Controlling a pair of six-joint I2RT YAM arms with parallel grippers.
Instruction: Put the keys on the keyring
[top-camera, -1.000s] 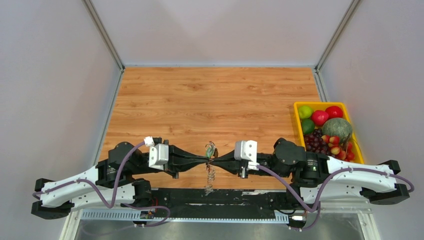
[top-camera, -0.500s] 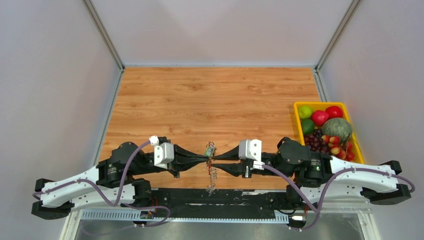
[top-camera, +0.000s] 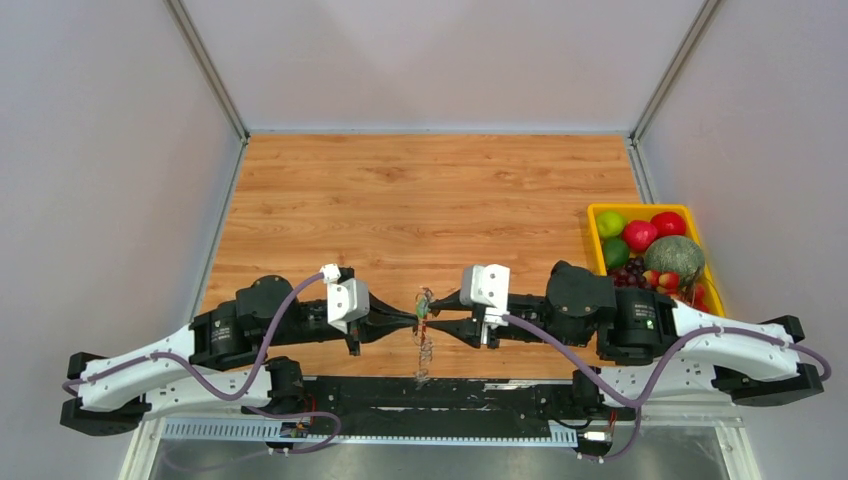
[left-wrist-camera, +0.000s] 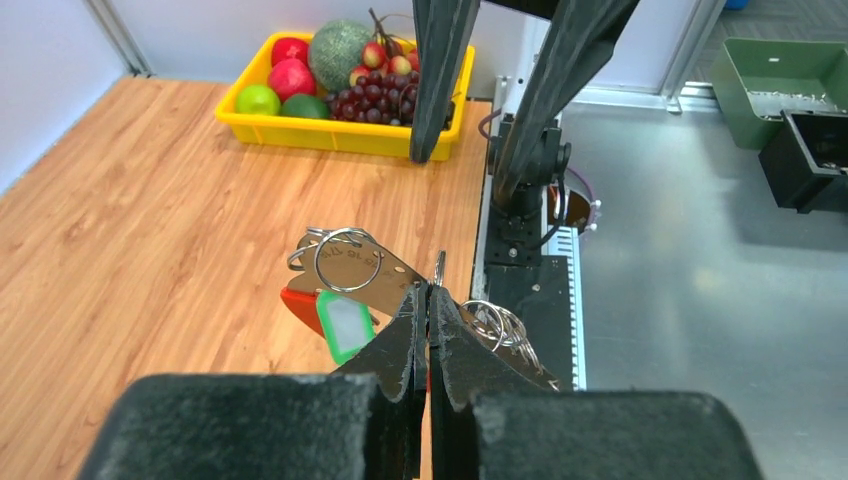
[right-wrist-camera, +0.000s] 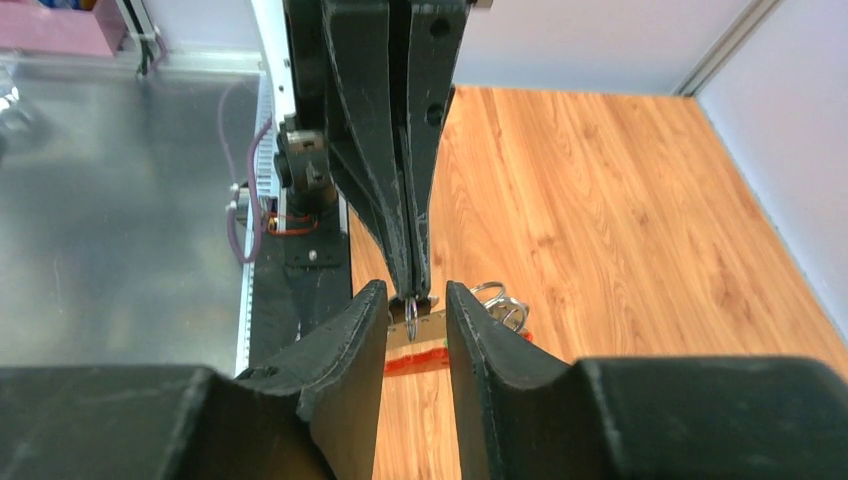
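Note:
The keyring (top-camera: 424, 303) hangs between the two grippers above the table's near edge, and its silvery coiled chain (top-camera: 423, 358) dangles below. In the left wrist view it shows a flat silver plate with a ring (left-wrist-camera: 346, 262), a red piece (left-wrist-camera: 298, 301), a green tag (left-wrist-camera: 343, 325) and coiled rings (left-wrist-camera: 500, 325). My left gripper (left-wrist-camera: 428, 290) is shut on a small ring of the keyring. My right gripper (right-wrist-camera: 412, 310) faces it, open, with its fingers (right-wrist-camera: 356, 335) on either side of the left fingertips and the pinched ring (right-wrist-camera: 411, 307). The keys are out of view.
A yellow tray (top-camera: 640, 208) of fruit stands at the table's right edge, also seen in the left wrist view as the yellow tray (left-wrist-camera: 340, 135). The black mounting rail (top-camera: 450, 392) runs along the near edge, below the dangling chain.
My right gripper has opened from nearly shut and now straddles the left fingertips. Both wrists have turned a little. The left gripper stays shut on the keyring.

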